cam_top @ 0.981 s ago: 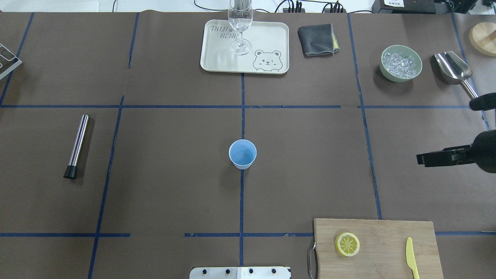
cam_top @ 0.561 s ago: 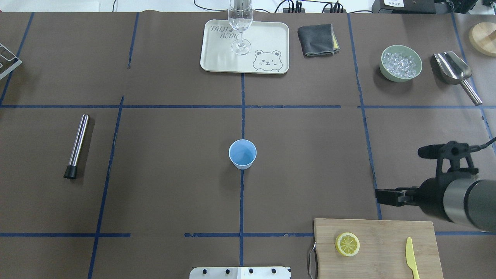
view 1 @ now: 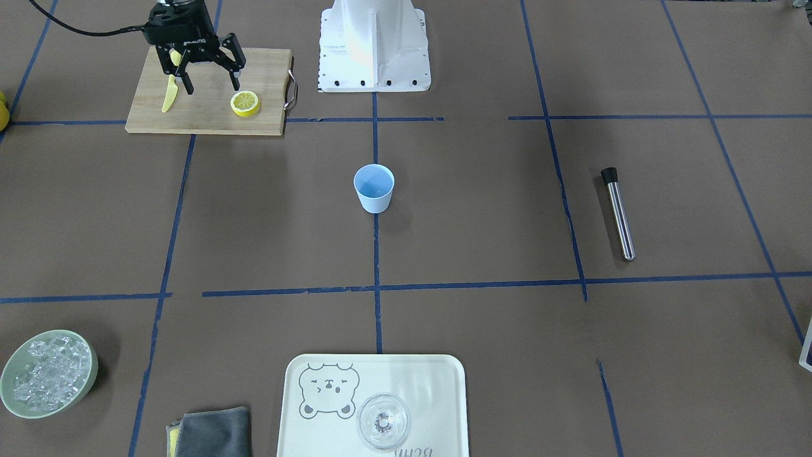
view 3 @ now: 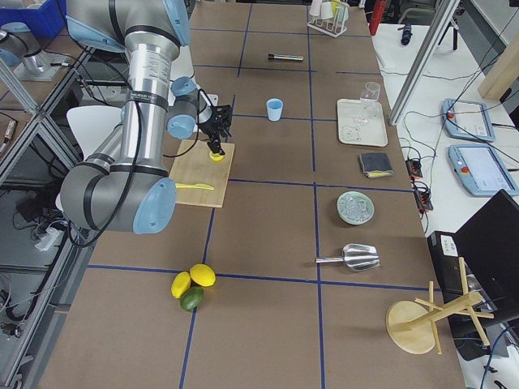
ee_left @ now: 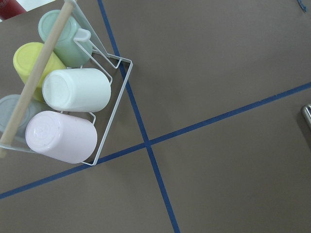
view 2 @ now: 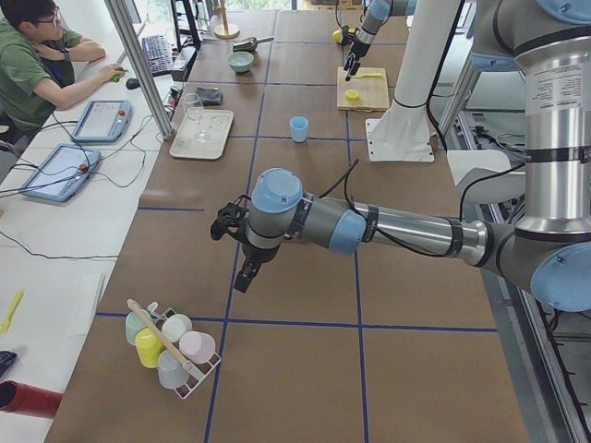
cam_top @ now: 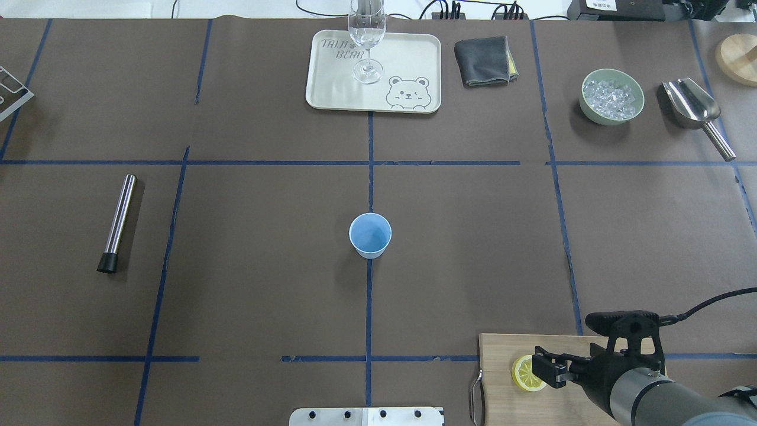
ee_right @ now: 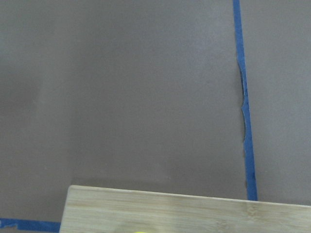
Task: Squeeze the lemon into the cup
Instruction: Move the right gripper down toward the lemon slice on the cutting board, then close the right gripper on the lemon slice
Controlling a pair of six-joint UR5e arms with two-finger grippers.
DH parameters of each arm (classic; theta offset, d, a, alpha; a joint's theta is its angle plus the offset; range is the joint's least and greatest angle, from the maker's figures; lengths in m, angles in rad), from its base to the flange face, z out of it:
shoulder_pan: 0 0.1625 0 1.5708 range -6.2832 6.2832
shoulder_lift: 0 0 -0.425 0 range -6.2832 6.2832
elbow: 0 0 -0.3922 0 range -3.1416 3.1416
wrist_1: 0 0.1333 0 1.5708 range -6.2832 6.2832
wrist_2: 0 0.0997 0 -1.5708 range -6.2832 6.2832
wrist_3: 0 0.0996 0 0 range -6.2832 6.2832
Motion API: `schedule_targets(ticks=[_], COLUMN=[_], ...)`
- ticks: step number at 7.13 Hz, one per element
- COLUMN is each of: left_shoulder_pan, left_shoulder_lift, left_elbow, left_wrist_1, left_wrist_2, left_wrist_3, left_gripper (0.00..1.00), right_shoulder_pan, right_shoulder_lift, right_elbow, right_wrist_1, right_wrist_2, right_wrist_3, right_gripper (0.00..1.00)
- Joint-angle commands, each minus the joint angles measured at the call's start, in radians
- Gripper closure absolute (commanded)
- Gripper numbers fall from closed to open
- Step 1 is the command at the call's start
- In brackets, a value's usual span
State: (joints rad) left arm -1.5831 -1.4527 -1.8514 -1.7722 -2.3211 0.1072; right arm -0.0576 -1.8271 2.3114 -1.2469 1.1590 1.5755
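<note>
The lemon (view 1: 245,103) is a round yellow slice lying cut face up on the wooden cutting board (view 1: 203,114). It also shows in the overhead view (cam_top: 523,375), partly covered by a finger. My right gripper (view 1: 212,87) is open and empty. It hovers over the board between the lemon and the yellow knife (view 1: 169,95), and shows in the overhead view (cam_top: 550,371). The light-blue cup (cam_top: 370,235) stands upright at the table's middle, far from both grippers. My left gripper (view 2: 235,254) shows only in the left side view, so I cannot tell whether it is open or shut.
A tray (cam_top: 414,59) with a clear glass (cam_top: 367,35), a grey cloth (cam_top: 484,60), a green bowl of ice (cam_top: 611,96) and a metal scoop (cam_top: 693,105) line the far side. A metal rod (cam_top: 118,222) lies left. A rack of cups (ee_left: 68,102) is under the left wrist.
My right arm has swung from the table's right edge toward the near edge. Its gripper is now over the cutting board beside the lemon and hides the knife in the overhead view.
</note>
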Motion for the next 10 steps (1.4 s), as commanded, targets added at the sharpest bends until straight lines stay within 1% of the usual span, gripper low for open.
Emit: schedule_targets(ticks=[1,4,6,10], left_shoulder_pan=[-0.002,-0.002,0.000,0.000], left_shoulder_lift=[0.003,0.003,0.003,0.003], left_elbow=[0.001,0.001,0.001,0.001], left_wrist_1=[-0.019,-0.021,-0.021,-0.023], left_wrist_2=[0.000,0.000,0.000,0.000], left_wrist_3=[0.000,0.000,0.000,0.000], left_gripper=[0.00,0.00,0.00,0.00], right_shoulder_pan=[-0.024,-0.041,-0.048,-0.065], right_shoulder_lift=[0.099,0.112,0.112,0.127], right_elbow=[-0.096,-0.115,-0.116,-0.136], right_wrist_1=[-0.009,-0.045,-0.046,-0.048], right_wrist_2=[-0.030,-0.036,-0.035,-0.035], right_wrist_3=[0.012,0.012,0.012,0.011], right_gripper=[0.04,0.05,0.10,0.11])
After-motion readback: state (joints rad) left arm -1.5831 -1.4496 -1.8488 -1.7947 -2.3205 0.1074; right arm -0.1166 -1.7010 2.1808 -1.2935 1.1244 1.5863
